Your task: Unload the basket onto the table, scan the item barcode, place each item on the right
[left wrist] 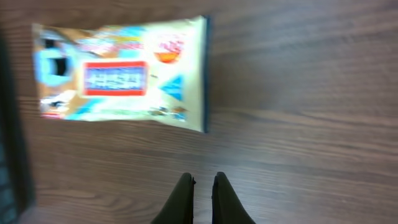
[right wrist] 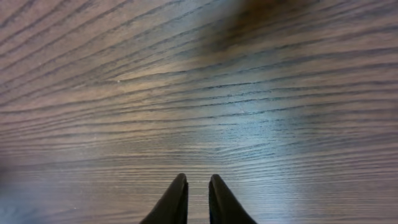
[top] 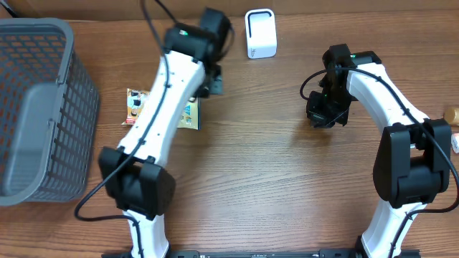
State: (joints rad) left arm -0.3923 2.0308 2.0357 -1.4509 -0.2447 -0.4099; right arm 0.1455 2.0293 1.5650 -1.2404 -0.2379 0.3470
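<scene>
On the brown wood-grain table (top: 265, 165), items as follows.

Item 1: flat, rectangular foil snack packet (top: 135, 107), cream and light blue with a red-bordered label panel. It lies flat on the table left of centre, just beside the basket. From overhead the left arm crosses above its middle, so only its two ends show. In the left wrist view the packet (left wrist: 124, 74) lies printed face up and blurred, well clear of the fingertips. No barcode can be made out.

Item 2: small white rounded box scanner (top: 260, 32), upright at the far edge of the table, centre. It is apart from the packet and from both arms.

Item 3: grey plastic mesh basket (top: 72, 122) at the far left, partly out of view.

Item 4: small tan object (top: 452, 114) at the right edge, too small to identify.

Left gripper (left wrist: 203, 180): dark fingers pressed together, nothing between them, over bare wood. From overhead it (top: 213, 82) sits between the packet and the scanner.

Right gripper (right wrist: 198, 180): dark fingers close together with a thin slit of table showing. They are not fully closed, and nothing is pinched. From overhead it (top: 323, 118) sits right of centre over bare table, well apart from the packet.
</scene>
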